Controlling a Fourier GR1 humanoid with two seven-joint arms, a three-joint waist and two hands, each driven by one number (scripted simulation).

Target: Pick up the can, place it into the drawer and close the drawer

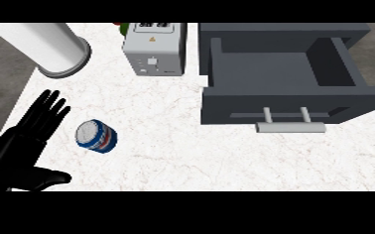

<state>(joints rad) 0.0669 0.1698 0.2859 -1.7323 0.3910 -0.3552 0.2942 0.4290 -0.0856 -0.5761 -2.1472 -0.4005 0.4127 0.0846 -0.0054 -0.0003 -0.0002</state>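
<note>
One hand (33,129), the left, fingers straight, beside the can (96,136); drawer (282,101) open, top cut off

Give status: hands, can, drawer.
Left hand open beside can, not touching. Right hand out of view. Drawer open, nothing inside; path clear.
</note>
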